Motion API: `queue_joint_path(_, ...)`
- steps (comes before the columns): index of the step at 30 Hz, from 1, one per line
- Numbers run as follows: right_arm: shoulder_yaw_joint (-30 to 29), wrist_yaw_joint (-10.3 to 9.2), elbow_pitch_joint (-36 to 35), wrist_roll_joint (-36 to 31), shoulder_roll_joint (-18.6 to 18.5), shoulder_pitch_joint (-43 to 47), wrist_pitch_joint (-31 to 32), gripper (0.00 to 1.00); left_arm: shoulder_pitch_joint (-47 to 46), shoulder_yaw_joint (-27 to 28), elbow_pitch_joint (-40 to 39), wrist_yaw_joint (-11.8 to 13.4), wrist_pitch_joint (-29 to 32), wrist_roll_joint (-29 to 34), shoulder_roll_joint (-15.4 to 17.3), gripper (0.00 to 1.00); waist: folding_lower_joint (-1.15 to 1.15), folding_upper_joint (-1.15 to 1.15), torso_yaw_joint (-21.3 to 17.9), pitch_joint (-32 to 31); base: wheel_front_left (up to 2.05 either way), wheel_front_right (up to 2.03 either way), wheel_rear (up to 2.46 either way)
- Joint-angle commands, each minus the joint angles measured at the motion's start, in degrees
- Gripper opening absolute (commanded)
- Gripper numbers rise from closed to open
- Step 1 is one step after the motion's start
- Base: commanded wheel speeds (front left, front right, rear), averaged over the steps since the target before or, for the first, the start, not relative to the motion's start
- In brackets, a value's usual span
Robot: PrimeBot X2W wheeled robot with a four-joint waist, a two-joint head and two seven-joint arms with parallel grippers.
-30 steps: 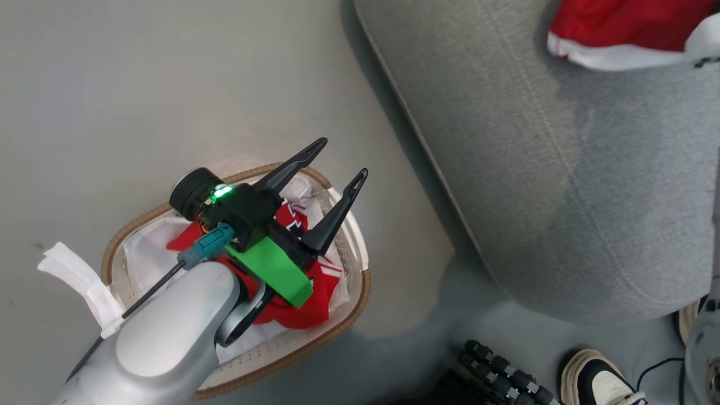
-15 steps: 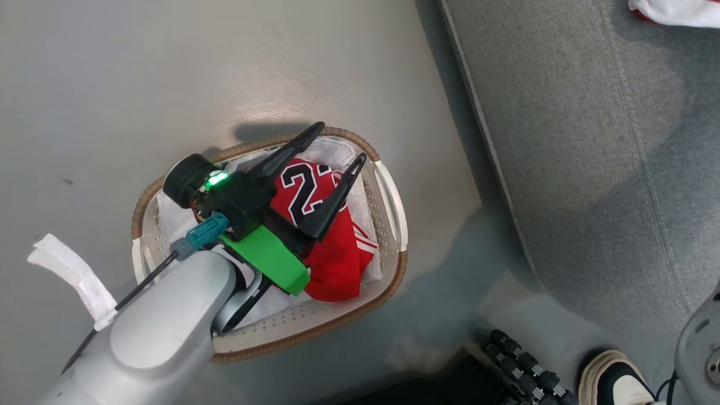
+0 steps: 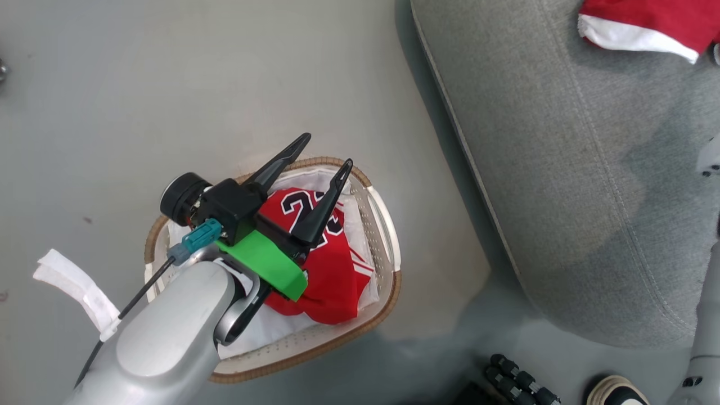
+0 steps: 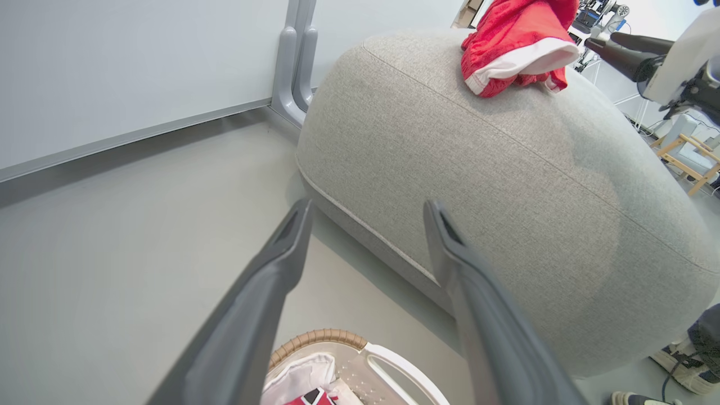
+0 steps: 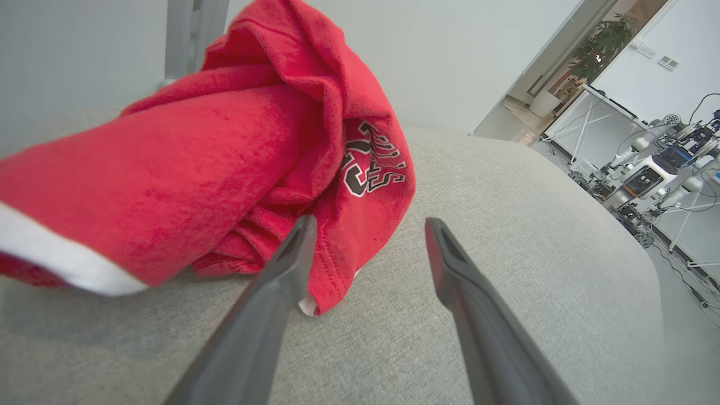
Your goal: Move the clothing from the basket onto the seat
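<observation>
Red jersey [image 3: 332, 270]: crumpled in the basket [image 3: 388, 292], under my left tool [image 3: 329, 148].
Left tool: spread, empty; I'd tip down, pinch a thick fold.
Right tool [image 5: 369, 220]: released, beside the other garment [image 5: 197, 169] on the seat [image 5: 506, 225].

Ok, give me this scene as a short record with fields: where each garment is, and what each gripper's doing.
jersey: in the basket, number partly showing
second red garment: crumpled on the seat
left gripper: open, empty, over the basket
right gripper: open, empty, by the second red garment
left to do: jersey to the seat
</observation>
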Motion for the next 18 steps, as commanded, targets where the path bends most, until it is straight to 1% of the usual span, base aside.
queue_joint_path(1,1.7,-0.08,-0.9,0.7,0.1,1.7,-0.1,1.00,1.3,0.9,0.3,-0.2,0.0,0.6,-0.4,1.00,0.00,0.00,0.2,-3.1,0.00,0.00,0.00)
queue_joint_path(8,14.6,-0.08,-7.0,6.7,0.7,6.1,-0.1,1.00,5.8,7.4,1.3,-0.2,0.0,2.7,-2.1,1.00,0.00,0.00,2.1,-7.5,0.00,0.00,0.00)
queue_joint_path(14,23.0,-0.08,-8.9,10.9,1.0,7.7,-0.1,1.00,8.9,13.9,1.7,-0.2,0.0,4.6,-4.0,1.00,0.00,0.00,5.1,-10.5,0.00,0.00,0.00)
queue_joint_path(18,27.2,-0.08,-9.0,12.7,1.1,8.7,-0.1,1.00,10.6,19.1,2.2,-0.2,0.0,6.1,-5.7,1.00,0.00,0.00,7.7,-12.3,0.00,0.00,0.00)
